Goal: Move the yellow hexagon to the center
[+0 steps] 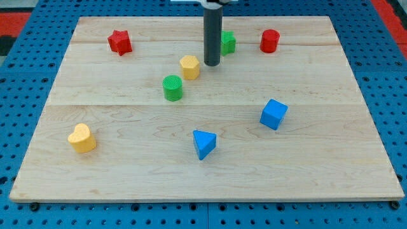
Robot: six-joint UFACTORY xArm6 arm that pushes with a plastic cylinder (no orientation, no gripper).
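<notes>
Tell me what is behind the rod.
A green block shows at the rod's right edge; its left part is covered, so its shape is unclear. My tip sits right of the yellow hexagon.

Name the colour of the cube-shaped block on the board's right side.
Blue. The cube shows clearly in the camera view, the only view given.

Yellow hexagon [189, 66] lies flat on the wooden board, above centre, toward the view's top.

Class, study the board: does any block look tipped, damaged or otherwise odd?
Nothing stands out. All blocks sit flat and apart on the wooden board. My tip stands just to the view's right of the yellow hexagon, partly hiding a green block.
</notes>
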